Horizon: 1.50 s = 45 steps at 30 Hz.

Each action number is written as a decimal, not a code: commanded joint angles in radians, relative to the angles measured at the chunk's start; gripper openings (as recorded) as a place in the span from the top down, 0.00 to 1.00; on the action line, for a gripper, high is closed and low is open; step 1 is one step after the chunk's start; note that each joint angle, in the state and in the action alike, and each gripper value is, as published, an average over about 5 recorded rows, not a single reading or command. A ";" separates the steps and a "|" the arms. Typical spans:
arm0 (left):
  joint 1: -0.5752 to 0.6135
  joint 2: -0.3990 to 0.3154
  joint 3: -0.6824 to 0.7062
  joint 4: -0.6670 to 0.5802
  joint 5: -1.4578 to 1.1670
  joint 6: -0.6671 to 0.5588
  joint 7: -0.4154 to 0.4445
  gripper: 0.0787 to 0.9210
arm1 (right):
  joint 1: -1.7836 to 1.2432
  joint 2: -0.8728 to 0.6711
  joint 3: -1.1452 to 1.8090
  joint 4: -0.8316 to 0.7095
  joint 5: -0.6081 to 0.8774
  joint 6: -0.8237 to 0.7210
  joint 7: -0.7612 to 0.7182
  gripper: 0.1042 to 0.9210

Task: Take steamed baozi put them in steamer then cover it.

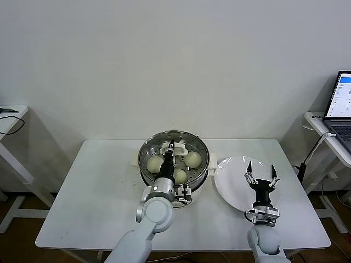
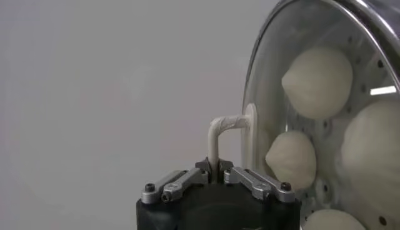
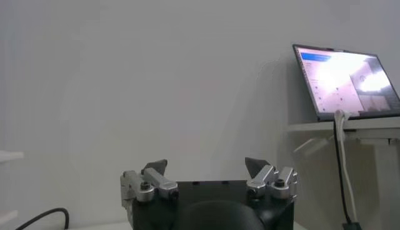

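The steamer [image 1: 204, 164], a shiny steel pot, stands at the middle back of the table. Several cream-white baozi [image 1: 192, 159] lie on its perforated tray and show through the glass. The clear glass cover [image 1: 164, 141] lies over the pot's mouth. My left gripper [image 1: 171, 147] is shut on the cover's white handle [image 1: 179, 148]. In the left wrist view my left gripper [image 2: 214, 172] pinches the handle [image 2: 228, 123], with baozi [image 2: 317, 81] behind the cover [image 2: 275, 75]. My right gripper [image 1: 261, 171] is open and empty above the plate; the right wrist view shows it [image 3: 206, 165] empty.
A flat white plate [image 1: 230, 183] lies right of the steamer, with nothing on it. The white table [image 1: 98, 186] has bare room at left and front. A laptop [image 1: 341, 104] sits on a side desk at far right, also in the right wrist view [image 3: 344, 78].
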<state>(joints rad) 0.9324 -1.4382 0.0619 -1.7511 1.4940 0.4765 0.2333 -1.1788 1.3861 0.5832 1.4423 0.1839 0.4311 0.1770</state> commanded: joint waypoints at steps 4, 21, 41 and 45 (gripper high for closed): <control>0.008 -0.002 -0.003 -0.004 -0.003 -0.003 -0.009 0.87 | 0.002 0.000 0.000 0.002 -0.001 0.000 0.001 0.12; 0.051 0.028 -0.006 -0.112 -0.039 0.012 -0.008 0.34 | 0.001 0.000 0.000 0.008 -0.001 0.000 -0.002 0.12; 0.316 0.191 -0.307 -0.508 -0.473 -0.046 -0.156 0.12 | -0.024 -0.019 -0.019 0.071 0.032 -0.092 0.016 0.12; 0.382 0.175 -0.490 -0.494 -0.910 -0.157 -0.310 0.12 | -0.041 -0.026 -0.028 0.092 0.051 -0.118 0.021 0.12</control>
<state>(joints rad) 1.1377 -1.2990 -0.0772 -2.1058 1.2464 0.4709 0.1767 -1.1959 1.3687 0.5697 1.4938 0.2020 0.3824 0.1861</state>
